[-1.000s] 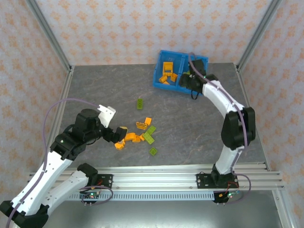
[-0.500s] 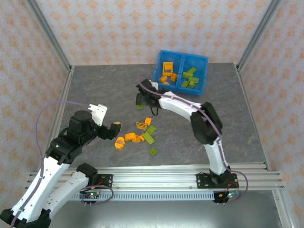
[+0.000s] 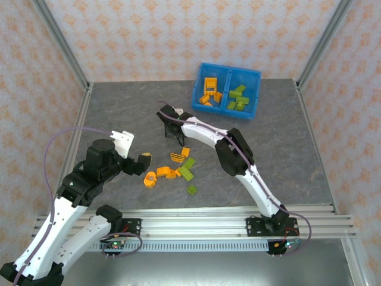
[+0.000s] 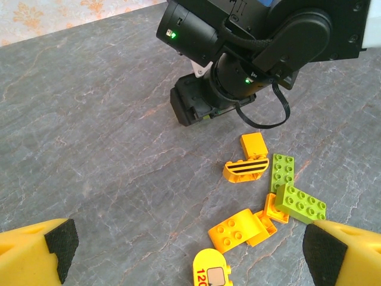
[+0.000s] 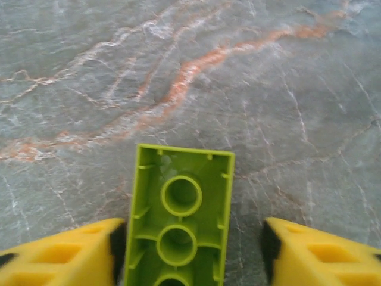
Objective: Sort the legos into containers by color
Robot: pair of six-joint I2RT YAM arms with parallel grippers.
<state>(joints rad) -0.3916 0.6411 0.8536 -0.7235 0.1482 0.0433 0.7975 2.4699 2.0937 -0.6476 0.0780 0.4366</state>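
Straddles an upturned lime green lego (image 5: 180, 229) with the right gripper (image 3: 174, 131) just left of centre in the overhead frame, jaws released, one yellow finger (image 5: 71, 250) close against the brick's side, the other apart. Hangs the left gripper (image 3: 141, 162) at lower left, jaws spread wide and empty, beside loose orange and green legos (image 3: 174, 171) mid-frame. Shows orange pieces in the left compartment of the blue bin (image 3: 214, 111), green in the right, at upper right.

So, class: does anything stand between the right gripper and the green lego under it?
Nothing visible does. In the right wrist view the green lego lies hollow side up on the bare table. It sits between the open fingers of the right gripper, with no other piece beside it.
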